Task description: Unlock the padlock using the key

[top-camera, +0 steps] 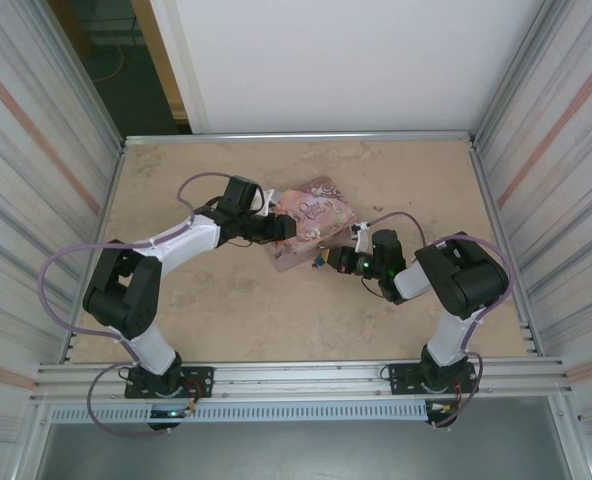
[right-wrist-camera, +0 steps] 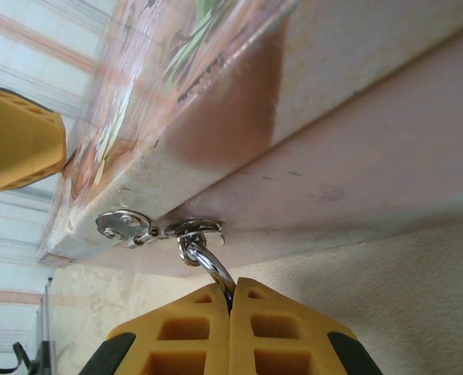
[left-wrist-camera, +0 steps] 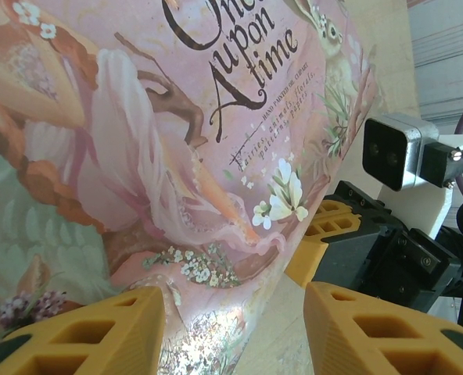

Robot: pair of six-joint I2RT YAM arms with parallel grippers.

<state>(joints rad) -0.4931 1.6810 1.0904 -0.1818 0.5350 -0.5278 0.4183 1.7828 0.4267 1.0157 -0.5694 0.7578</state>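
Observation:
The pink illustrated tin (top-camera: 311, 215) lies mid-table. At its front edge hangs the tiny blue padlock (top-camera: 320, 262). Its metal shackle (right-wrist-camera: 209, 267) passes through the ring of the tin's hasp (right-wrist-camera: 192, 229). My right gripper (right-wrist-camera: 231, 293) is shut on that shackle, and its fingers hide the blue body from its wrist camera. My left gripper (left-wrist-camera: 231, 328) is open, its yellow fingers straddling a corner of the tin (left-wrist-camera: 177, 156), with table showing between the tin and the right-hand finger. In the top view the left gripper (top-camera: 281, 230) rests at the tin's left side and the right gripper (top-camera: 332, 262) just below it. The key is hidden.
The right arm's yellow finger (left-wrist-camera: 325, 226) and its white camera block (left-wrist-camera: 396, 152) sit close beside the tin's front edge. One left finger (right-wrist-camera: 16, 141) shows past the tin. Metal rails (top-camera: 96, 200) ring the beige table (top-camera: 226, 310).

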